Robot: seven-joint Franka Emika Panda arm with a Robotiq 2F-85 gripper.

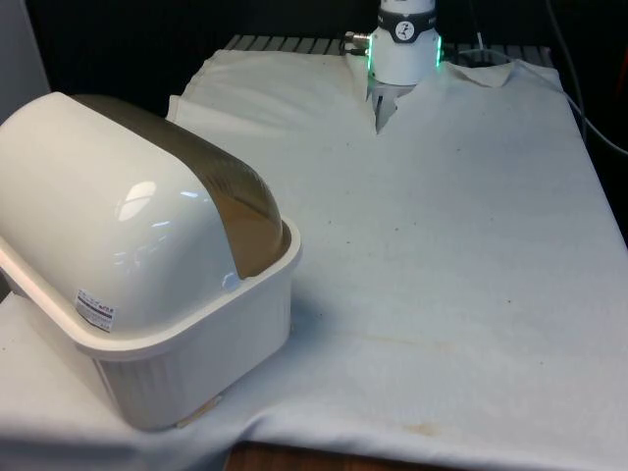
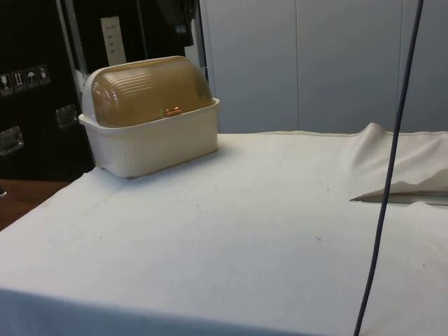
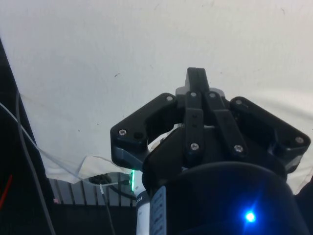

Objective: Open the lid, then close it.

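In the front view's lower left, nearest the camera, stands the cream plastic bread box (image 1: 186,334), its rounded back turned this way and its translucent amber roll-top lid (image 1: 240,211) showing along the upper edge. In the side view the same box sits in the upper left of the frame, at the far corner of the white tablecloth (image 2: 231,224), with the lid fully down and a small copper-coloured handle (image 2: 172,110) at the lid's lower front edge.

Further off, in the wrist view, the black two-finger gripper (image 3: 195,100) hangs over bare cloth with its fingers drawn together and nothing between them.

The lid is not yet opened, and the gripper looks well apart from the box. The likely risks: the handle is small, so a slightly off approach could slip past it or press on the curved lid instead. The box looks light; a pull not following the lid's arc might drag or tip it near the table's edge.
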